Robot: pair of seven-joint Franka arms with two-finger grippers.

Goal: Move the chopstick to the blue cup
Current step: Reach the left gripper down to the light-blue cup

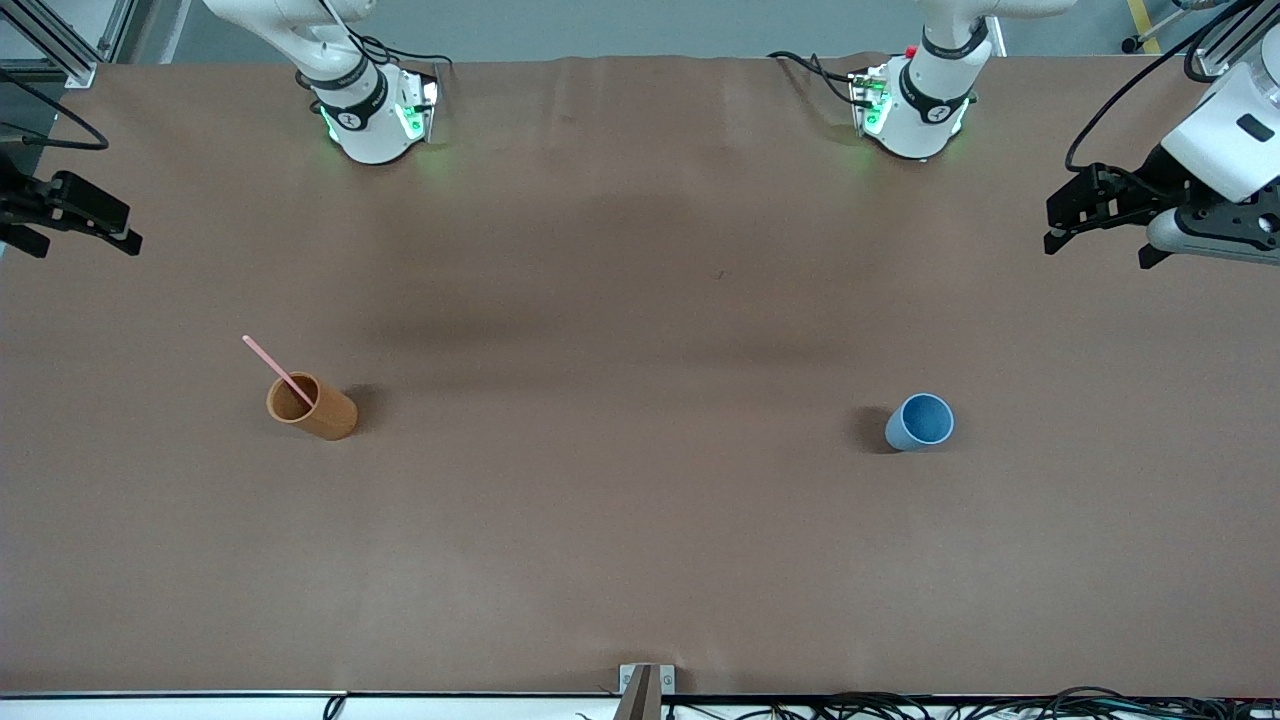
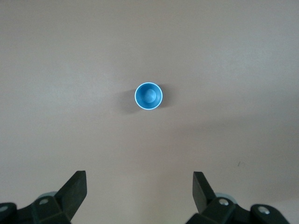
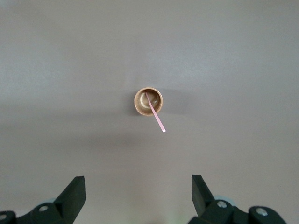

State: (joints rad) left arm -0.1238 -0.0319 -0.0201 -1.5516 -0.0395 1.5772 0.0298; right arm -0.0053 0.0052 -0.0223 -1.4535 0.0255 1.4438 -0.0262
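Note:
A thin pale pink chopstick stands leaning in an orange-brown cup toward the right arm's end of the table. Its upper half sticks out above the rim. The right wrist view shows the chopstick in that cup from above. The light-blue cup stands upright and empty toward the left arm's end, and it also shows in the left wrist view. My right gripper hangs open and empty, high over the right arm's end. My left gripper hangs open and empty, high over the left arm's end.
The table is covered with a plain brown sheet. The two arm bases stand along its edge farthest from the front camera. A small metal bracket and cables lie at the edge nearest that camera.

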